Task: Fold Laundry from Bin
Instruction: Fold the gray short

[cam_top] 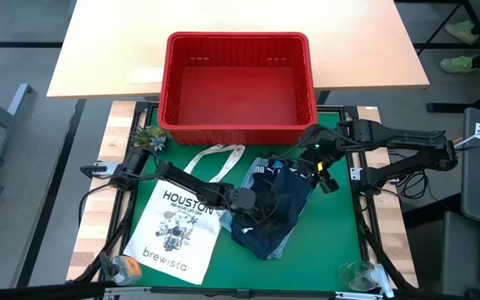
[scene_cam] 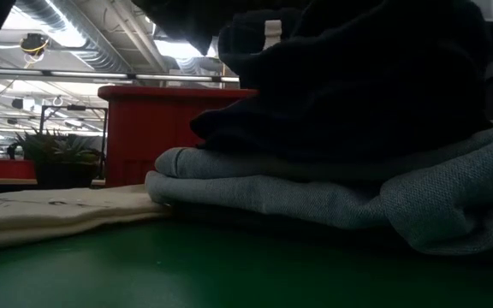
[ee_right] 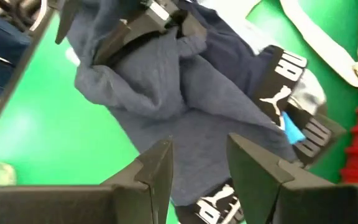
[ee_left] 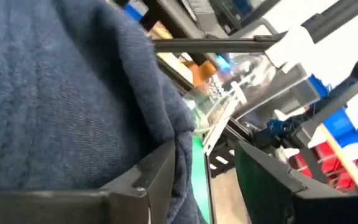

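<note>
A dark navy garment (cam_top: 277, 208) lies crumpled on a light blue-grey one (scene_cam: 315, 192) on the green mat, right of the white tote bag (cam_top: 177, 229). The red bin (cam_top: 238, 37) stands behind them with nothing showing inside. My left gripper (ee_left: 210, 180) reaches in low from the table's left and is open at the navy garment's near middle part. My right gripper (ee_right: 197, 168) hangs open above the garment's far right part, tilted down, with nothing between its fingers. PUMA lettering (ee_right: 278, 99) shows on the navy cloth. My left gripper has the navy garment's bunched edge (ee_left: 182, 149) lying against the inner side of one finger (ee_left: 157, 177). The other finger stands apart from the cloth, so nothing is pinched. The fingers come nearly level from the table's left, and the garment rests on the pile.
A small potted plant (cam_top: 148, 137) stands at the mat's far left corner. A clear glass (cam_top: 357, 273) sits at the near right and an orange thing (cam_top: 123, 267) at the near left. Bare green mat (cam_top: 332, 233) lies right of the pile.
</note>
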Robot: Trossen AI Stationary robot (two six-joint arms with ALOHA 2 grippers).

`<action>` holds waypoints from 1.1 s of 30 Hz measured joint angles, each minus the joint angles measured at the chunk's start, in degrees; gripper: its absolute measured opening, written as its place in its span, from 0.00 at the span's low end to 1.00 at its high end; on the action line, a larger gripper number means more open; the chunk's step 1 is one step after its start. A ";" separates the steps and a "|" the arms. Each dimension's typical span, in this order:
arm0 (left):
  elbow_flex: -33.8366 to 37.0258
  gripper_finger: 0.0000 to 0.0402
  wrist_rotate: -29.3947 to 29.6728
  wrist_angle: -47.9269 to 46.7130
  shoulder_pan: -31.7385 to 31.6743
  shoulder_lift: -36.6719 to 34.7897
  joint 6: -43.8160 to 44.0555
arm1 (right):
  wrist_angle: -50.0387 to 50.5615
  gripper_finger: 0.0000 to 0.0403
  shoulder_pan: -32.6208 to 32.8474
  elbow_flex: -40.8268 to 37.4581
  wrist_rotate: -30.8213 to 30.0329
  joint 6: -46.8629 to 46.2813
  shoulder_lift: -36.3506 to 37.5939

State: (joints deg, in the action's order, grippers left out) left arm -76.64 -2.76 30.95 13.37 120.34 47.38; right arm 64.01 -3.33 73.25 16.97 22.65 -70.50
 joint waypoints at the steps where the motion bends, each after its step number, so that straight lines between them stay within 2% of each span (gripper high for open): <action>1: 0.00 0.40 -0.06 0.07 0.04 -0.17 -1.38 | 0.00 0.37 0.00 0.00 0.60 -0.30 0.00; 11: 0.04 0.31 -0.96 -7.23 0.04 -8.74 -9.18 | -0.41 0.37 0.00 -0.02 2.19 -1.34 -0.09; 15: 0.04 0.28 -1.51 -15.27 0.14 -12.66 -9.03 | -2.16 0.37 0.56 -0.04 2.15 -1.38 -0.22; 20: 0.04 0.25 -0.99 -25.00 0.57 -18.24 -8.97 | -7.09 0.37 4.48 -0.09 1.64 -1.39 -1.34; 25: 0.02 0.23 3.68 -38.59 0.55 -23.79 -8.85 | -11.56 0.37 9.34 -0.07 -0.54 -1.37 -3.51; 29: 0.00 0.22 4.86 -47.26 0.81 -24.61 -6.76 | -11.61 0.37 12.14 -0.07 -5.22 -1.36 -6.12; 33: 0.02 0.23 4.14 -53.23 1.03 -24.16 -1.67 | -11.69 0.37 13.25 -0.07 -5.84 -1.38 -8.81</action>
State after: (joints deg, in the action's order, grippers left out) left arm -76.62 1.38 -22.28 14.39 96.17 45.71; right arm 52.32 9.91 73.19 11.13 21.28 -79.31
